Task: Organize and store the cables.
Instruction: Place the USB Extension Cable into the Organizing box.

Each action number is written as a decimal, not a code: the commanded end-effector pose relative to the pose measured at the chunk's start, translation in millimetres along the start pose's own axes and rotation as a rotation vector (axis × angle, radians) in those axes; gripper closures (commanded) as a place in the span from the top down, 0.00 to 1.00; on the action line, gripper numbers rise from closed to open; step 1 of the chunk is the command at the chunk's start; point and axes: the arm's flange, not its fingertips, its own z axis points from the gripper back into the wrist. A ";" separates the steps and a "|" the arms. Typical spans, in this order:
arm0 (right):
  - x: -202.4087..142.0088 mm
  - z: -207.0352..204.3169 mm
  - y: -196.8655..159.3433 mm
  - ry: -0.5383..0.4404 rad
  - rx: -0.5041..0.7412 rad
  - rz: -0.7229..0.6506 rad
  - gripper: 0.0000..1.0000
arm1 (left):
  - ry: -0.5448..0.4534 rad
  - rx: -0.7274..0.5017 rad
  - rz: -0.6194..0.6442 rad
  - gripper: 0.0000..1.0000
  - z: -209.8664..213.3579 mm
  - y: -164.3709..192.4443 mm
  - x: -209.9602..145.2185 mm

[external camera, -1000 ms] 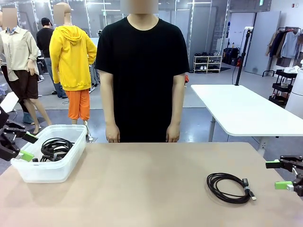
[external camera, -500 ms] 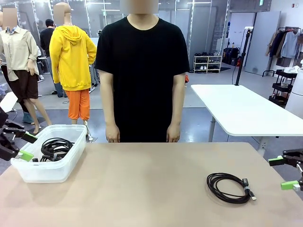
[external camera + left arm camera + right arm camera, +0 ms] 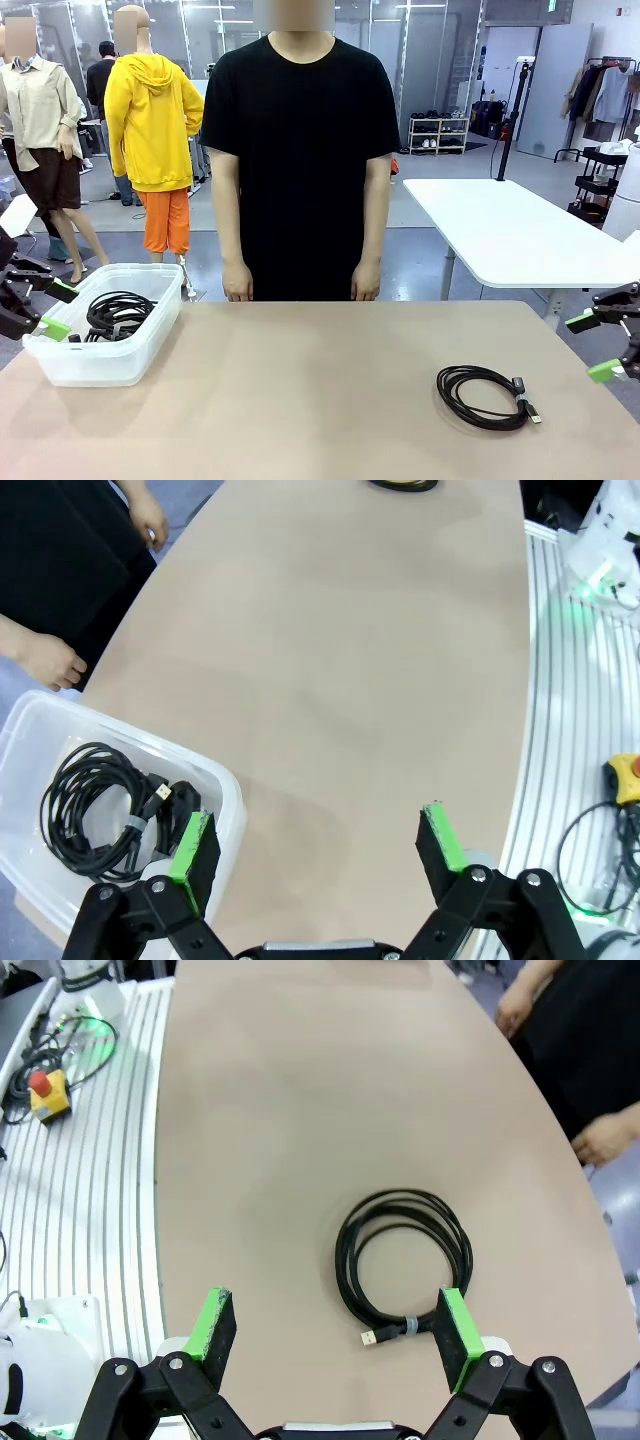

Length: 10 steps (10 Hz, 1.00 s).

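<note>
Table: we see a wide tan top between us and the person; most of its surface is bare.
Person: stands at the far edge in a black shirt, arms down, both hands resting near the table edge, touching nothing.
Box: a clear plastic box sits at the left part of the table, near our left arm.
Cables in the box: we see black cords wound in a round bundle, lying on the bottom of the box; in the left wrist view a small plug lies beside the bundle.
Loose cable: one black coil lies flat on the table at the right, its plug end pointing to the right; in the right wrist view it lies between the two finger lines, well below them.
Left gripper: our fingers are spread wide beside the box, holding nothing.
Right gripper: our fingers are spread wide at the right table edge, apart from the loose cable, holding nothing.
</note>
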 end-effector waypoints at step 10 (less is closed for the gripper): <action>23.8 -44.4 -18.4 0.279 -0.020 -0.147 1.00 | 0.003 -0.001 0.016 1.00 1.1 1.8 1.0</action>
